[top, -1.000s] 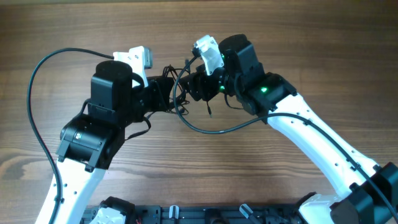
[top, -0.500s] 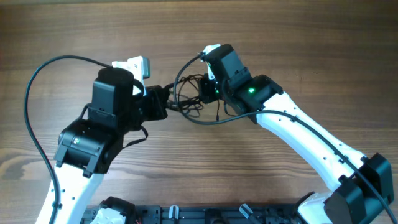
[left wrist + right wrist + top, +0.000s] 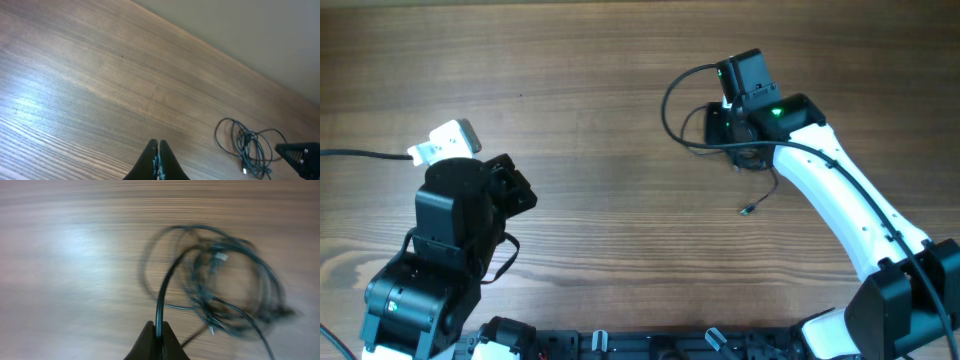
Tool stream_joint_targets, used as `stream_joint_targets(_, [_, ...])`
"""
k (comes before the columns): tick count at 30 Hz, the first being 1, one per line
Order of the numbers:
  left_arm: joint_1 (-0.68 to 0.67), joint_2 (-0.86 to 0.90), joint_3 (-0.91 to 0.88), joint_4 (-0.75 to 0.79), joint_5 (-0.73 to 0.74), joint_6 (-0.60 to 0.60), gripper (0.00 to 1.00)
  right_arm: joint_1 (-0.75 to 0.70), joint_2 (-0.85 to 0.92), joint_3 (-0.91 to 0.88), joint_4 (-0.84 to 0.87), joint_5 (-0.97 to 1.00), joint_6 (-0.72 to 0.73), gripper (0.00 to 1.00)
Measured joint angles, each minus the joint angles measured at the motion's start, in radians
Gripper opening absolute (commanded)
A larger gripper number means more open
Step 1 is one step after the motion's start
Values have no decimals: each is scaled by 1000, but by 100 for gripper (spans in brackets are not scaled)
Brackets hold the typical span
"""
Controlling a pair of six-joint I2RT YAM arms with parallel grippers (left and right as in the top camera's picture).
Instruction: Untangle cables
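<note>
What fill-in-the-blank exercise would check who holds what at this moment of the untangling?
1. The right gripper is shut on one strand of the ____.
2. The left gripper is ____, with no cable in it.
3. The cables hang in the air from the ____ gripper.
Missing words: cables; shut; right.
</note>
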Motion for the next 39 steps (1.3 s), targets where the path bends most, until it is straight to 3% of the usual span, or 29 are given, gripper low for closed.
stream_joint_targets(5, [0,55,0,-14,27,-3,4,30,1,-1,171,-670,-279,4])
stream_joint_targets(7, [0,77,0,-24,38,-3,4,61,3,-6,262,-924,-314,5])
stream_joint_targets(9, [0,98,0,-32,39,-3,4,138,6,-13,517,-1131,-261,15])
stream_joint_targets(10, [0,108,0,-34,42,-3,4,159,5,-13,586,-1184,-229,28])
stream_joint_targets(11, [0,114,0,-36,42,-3,4,175,5,-11,614,-1202,-190,64])
stream_joint_targets(12, [0,116,0,-36,46,-3,4,173,5,-10,580,-1166,-163,87])
stream_joint_targets(14, [0,116,0,-38,60,-3,4,161,2,0,363,-906,-104,97])
stream_joint_targets(15, [0,116,0,-38,64,-3,4,151,2,-1,250,-713,-63,98])
stream_joint_targets(18, [0,116,1,-36,72,-1,4,139,2,-2,50,-398,-43,100])
stream_joint_targets(22, [0,116,1,-31,53,1,4,150,2,-2,-113,-372,-146,99])
stream_joint_targets(25, [35,94,1,-52,-24,-63,4,221,2,-2,-191,-383,-240,100])
stream_joint_targets(27, [81,40,1,-96,-18,-111,4,274,2,-2,-190,-360,-264,100])
stream_joint_targets(29, [99,6,6,-235,54,-137,4,300,2,-2,-138,-301,-247,100])
stream_joint_targets(32, [99,26,-69,-383,143,-173,4,297,2,-2,-69,-123,-61,100])
stream_joint_targets(35, [99,78,-266,-373,248,-200,4,272,2,-2,-55,-55,50,100])
stream_joint_targets(39, [99,145,-444,-286,351,-223,4,249,2,-2,-87,-27,79,100])
